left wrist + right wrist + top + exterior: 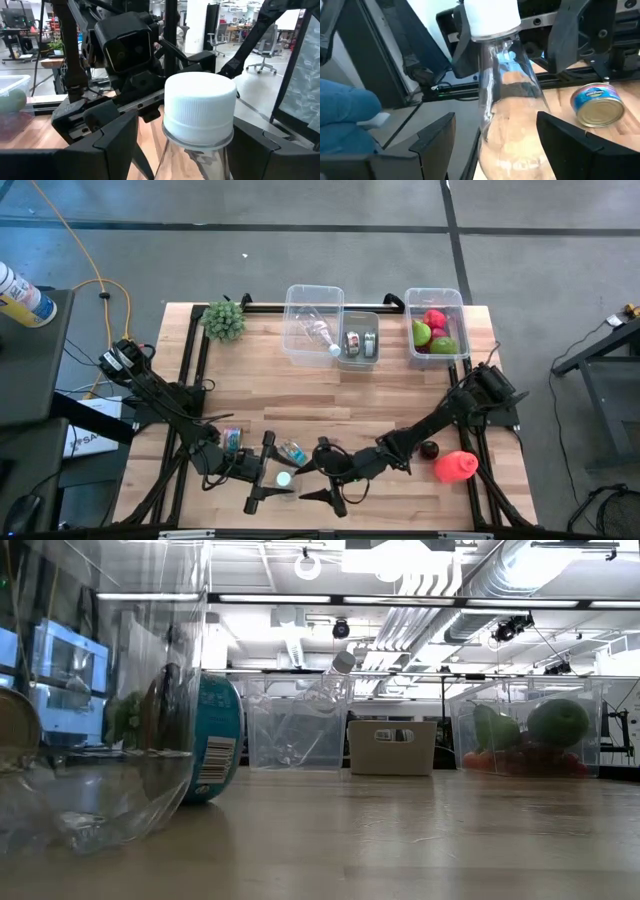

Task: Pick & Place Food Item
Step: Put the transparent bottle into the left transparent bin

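A clear plastic bottle (292,452) with a white cap (200,107) stands upright near the table's front edge, between my two grippers. My left gripper (268,472) reaches in level from the left and is part open around the bottle's neck. My right gripper (318,472) reaches in from the right, open. Its fingers (435,145) flank the bottle's shoulder, one of them close against it. In the low view the bottle's rounded bottom (100,830) sits right at the tabletop; whether it rests there I cannot tell. A teal-labelled can (232,438) lies on its side just to the left. My left gripper has not yet closed on the bottle's neck (222,150) just under the cap, between its two fingers (250,150). The fingers come in level from the table's left and lie across the upright bottle. The bottle's body reaches down below the fingers.
Along the far edge stand a clear bin (312,320) holding another bottle, a small grey bin (360,340) with cans and a clear bin (437,330) of fruit. A green plant (224,320) sits far left. A red item (455,467) and a dark fruit (430,448) lie near right.
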{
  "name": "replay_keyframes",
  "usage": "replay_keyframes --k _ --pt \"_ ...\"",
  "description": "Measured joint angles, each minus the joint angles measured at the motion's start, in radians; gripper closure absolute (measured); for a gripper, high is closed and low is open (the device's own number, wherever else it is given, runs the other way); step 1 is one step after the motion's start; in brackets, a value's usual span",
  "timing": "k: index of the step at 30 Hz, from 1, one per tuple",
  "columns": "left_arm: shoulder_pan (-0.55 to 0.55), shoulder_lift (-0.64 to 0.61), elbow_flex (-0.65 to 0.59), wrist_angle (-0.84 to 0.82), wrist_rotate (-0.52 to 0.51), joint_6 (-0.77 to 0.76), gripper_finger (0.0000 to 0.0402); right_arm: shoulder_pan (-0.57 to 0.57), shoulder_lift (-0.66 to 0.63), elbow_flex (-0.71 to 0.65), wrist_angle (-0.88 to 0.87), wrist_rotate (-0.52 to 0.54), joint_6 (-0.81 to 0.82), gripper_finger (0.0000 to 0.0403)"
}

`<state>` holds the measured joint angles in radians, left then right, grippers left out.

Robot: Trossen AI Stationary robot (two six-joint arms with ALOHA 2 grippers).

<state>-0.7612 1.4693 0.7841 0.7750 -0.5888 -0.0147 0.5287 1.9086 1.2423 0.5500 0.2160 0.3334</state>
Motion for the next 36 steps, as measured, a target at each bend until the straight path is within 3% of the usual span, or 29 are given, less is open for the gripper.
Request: replay_keyframes --k 5,11,17,21,26,28,31,36 --pt "-0.002 0.000 0.000 0.000 -0.001 0.023 0.0173 0.003 -0.008 0.000 -0.001 -0.006 -0.025 0.0137" --pt "-0.016 -0.002 0.000 -0.003 -0.013 0.093 0.0264 0.028 -0.028 0.000 -0.019 -0.027 0.009 0.0137" --pt "-0.053 -0.030 0.000 -0.017 -0.028 0.139 0.0264 0.077 -0.031 0.000 0.009 -0.041 -0.021 0.0137" --pt "-0.098 -0.112 0.032 -0.071 -0.112 0.195 0.0264 0.114 -0.048 0.001 0.009 -0.049 -0.052 0.0137" --pt "-0.114 -0.254 0.140 -0.374 -0.122 0.106 0.0264 0.159 -0.063 0.000 0.002 -0.084 -0.100 0.0137" --pt "-0.096 -0.299 0.188 -0.461 -0.124 0.087 0.0264 0.178 -0.078 0.000 -0.014 -0.087 -0.108 0.0137" --pt "-0.035 -0.347 0.236 -0.499 -0.124 0.184 0.0264 0.198 -0.101 0.000 -0.041 -0.081 -0.146 0.0137" --pt "0.154 -0.420 0.301 -0.571 -0.102 0.304 0.0264 0.221 -0.116 0.001 -0.118 0.024 -0.192 0.0137"
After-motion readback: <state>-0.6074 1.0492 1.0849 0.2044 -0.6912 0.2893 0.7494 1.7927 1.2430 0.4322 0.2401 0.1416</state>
